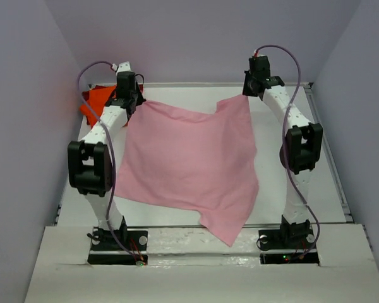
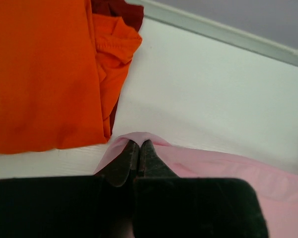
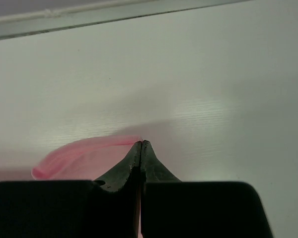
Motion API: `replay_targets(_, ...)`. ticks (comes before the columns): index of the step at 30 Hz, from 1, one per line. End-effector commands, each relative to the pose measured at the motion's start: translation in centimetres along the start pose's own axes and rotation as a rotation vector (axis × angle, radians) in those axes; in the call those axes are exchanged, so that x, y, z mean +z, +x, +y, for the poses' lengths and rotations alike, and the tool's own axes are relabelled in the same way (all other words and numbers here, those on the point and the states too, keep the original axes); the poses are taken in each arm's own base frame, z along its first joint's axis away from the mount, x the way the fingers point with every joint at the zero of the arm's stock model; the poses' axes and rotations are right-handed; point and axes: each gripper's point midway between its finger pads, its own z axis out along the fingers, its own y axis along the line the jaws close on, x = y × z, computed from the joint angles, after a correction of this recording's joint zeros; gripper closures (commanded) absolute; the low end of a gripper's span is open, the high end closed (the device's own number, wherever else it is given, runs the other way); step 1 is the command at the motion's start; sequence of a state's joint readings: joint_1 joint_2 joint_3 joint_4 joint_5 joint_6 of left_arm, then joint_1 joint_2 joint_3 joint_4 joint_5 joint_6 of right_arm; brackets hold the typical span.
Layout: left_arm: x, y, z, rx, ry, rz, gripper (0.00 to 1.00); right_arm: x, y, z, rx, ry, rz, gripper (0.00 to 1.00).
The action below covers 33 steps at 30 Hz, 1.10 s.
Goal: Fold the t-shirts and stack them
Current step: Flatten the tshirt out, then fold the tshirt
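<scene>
The light pink t-shirt (image 1: 189, 164) is stretched across the middle of the table, its near corner hanging over the front edge. My left gripper (image 1: 136, 103) is shut on its far left corner (image 2: 139, 139). My right gripper (image 1: 247, 95) is shut on its far right corner (image 3: 89, 153), held a little above the table. The bright orange t-shirt (image 1: 96, 101) lies at the far left; it fills the upper left of the left wrist view (image 2: 44, 74). A dark red t-shirt (image 2: 120, 11) peeks out from under it.
The white table (image 1: 303, 183) has a raised rim at the back (image 2: 228, 34) and on the right side (image 1: 331, 158). Grey walls close in on both sides. The arm bases (image 1: 117, 243) stand at the near edge.
</scene>
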<state>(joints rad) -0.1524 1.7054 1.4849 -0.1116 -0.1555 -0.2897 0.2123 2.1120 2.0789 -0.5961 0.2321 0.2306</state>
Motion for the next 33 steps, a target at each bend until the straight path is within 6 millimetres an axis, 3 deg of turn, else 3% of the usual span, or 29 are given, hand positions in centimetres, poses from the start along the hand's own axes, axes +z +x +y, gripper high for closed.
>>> replay_targets(1, 5.9, -0.5, 0.2, 0.003, 0.012, -0.058, 1.00, 3.3, -2.7, -0.7, 0.030, 0.017, -0.115, 1.00)
replay_targets(4, 8.8, 0.2, -0.3, 0.021, 0.020, -0.030, 1.00, 5.5, -1.9, -0.4, 0.021, 0.011, -0.119, 1.00)
replay_targets(5, 10.5, 2.2, 0.0, 0.027, 0.014, 0.017, 1.00, 6.1, -1.4, -0.4, 0.019, 0.015, -0.111, 1.00)
replay_targets(7, 12.2, 3.6, -0.3, 0.029, 0.026, 0.049, 1.00, 7.7, -0.3, -0.1, 0.005, 0.007, -0.086, 1.00)
replay_targets(12, 13.8, 4.1, -0.5, 0.038, 0.048, 0.067, 1.00, 8.5, 0.8, -1.0, -0.007, 0.025, -0.066, 1.00)
replay_targets(15, 13.7, 4.3, 0.3, 0.029, 0.021, 0.092, 1.00, 7.6, 1.8, -1.0, 0.007, 0.009, -0.053, 1.00)
replay_targets(19, 12.6, 4.4, 1.7, 0.018, -0.019, 0.099, 1.00, 4.9, 2.3, -1.0, 0.036, -0.024, -0.053, 1.00)
replay_targets(20, 11.8, 3.5, 1.5, 0.012, -0.010, 0.081, 1.00, 3.9, 2.5, -1.1, 0.041, -0.027, -0.049, 1.00)
replay_targets(25, 9.3, 2.9, 1.6, -0.014, -0.004, 0.072, 1.00, 1.1, 4.0, -1.9, 0.058, -0.031, -0.032, 1.00)
replay_targets(30, 7.3, 3.8, 2.8, -0.012, -0.032, 0.080, 1.00, -2.0, 6.3, -2.8, 0.086, -0.032, -0.009, 1.00)
replay_targets(31, 7.0, 4.8, 3.4, -0.006, -0.049, 0.096, 1.00, -2.5, 6.8, -3.0, 0.097, -0.028, 0.005, 1.00)
replay_targets(32, 6.3, 4.3, 3.5, -0.004, -0.049, 0.082, 1.00, -3.5, 6.6, -3.2, 0.106, -0.024, -0.003, 1.00)
replay_targets(33, 6.0, 5.3, 4.3, 0.000, -0.069, 0.096, 1.00, -3.7, 7.8, -3.5, 0.111, -0.016, 0.025, 1.00)
